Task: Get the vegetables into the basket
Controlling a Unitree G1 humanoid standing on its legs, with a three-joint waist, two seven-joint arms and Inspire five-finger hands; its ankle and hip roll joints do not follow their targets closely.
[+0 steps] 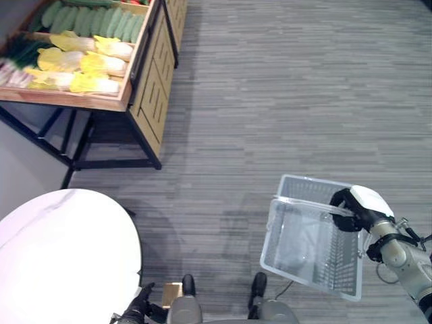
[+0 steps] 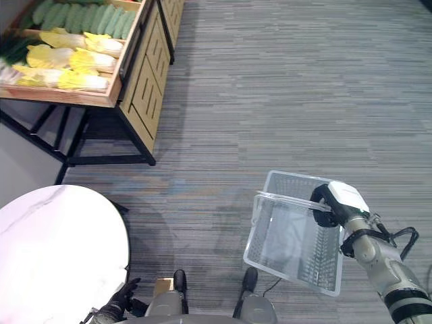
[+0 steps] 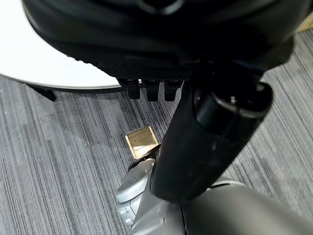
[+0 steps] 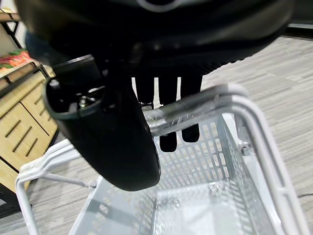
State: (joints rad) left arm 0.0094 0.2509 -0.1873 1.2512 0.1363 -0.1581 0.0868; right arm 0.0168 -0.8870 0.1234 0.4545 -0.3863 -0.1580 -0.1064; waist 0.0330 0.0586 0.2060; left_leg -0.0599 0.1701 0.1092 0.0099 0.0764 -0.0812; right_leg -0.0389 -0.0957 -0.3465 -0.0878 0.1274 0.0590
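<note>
My right hand (image 1: 359, 204) is shut on the handle (image 4: 195, 105) of a clear plastic basket (image 1: 272, 236), which hangs empty above the floor at the lower right; the fingers (image 4: 168, 139) wrap over the bar. The vegetables lie far off at the upper left in a wooden display stand (image 1: 145, 81): yellow-white cabbages (image 1: 88, 64), green cucumbers (image 1: 94, 20) and dark leafy greens (image 1: 27, 48). My left hand (image 1: 138, 307) hangs low by the round table's edge, holding nothing, with its fingers relaxed and its thumb (image 3: 210, 132) standing out over the floor.
A white round table (image 1: 61, 256) fills the lower left. The stand rests on a black metal frame (image 1: 115, 162) with wooden side panels. Grey carpet stretches between the stand and the basket. A small tan square (image 3: 142, 141) lies on the floor near me.
</note>
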